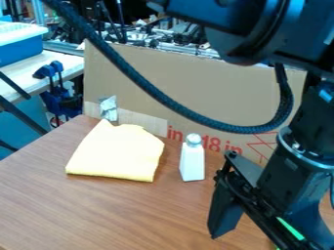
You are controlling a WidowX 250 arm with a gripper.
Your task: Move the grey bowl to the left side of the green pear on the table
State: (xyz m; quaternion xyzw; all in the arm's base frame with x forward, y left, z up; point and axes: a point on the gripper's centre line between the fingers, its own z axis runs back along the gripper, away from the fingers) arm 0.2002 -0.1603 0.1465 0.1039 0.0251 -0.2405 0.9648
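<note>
Your cam's fixed above the table [98, 210], looking down at a slant across its top twd the upright cardboard [147, 68] at the rear. It's set fairly close: you get the arm [244, 29] large at upper R, nearer the lens than the cardboard, w/ a side bench [26, 75] farther off at upper L & bkgd clutter beyond

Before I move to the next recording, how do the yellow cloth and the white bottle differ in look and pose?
The yellow cloth lies flat; the white bottle stands upright. The cloth spreads wide with uneven edges, while the bottle is narrow, straight-sided and topped by a rounded cap. Both rest on the wooden table, in front of the cardboard.
</note>
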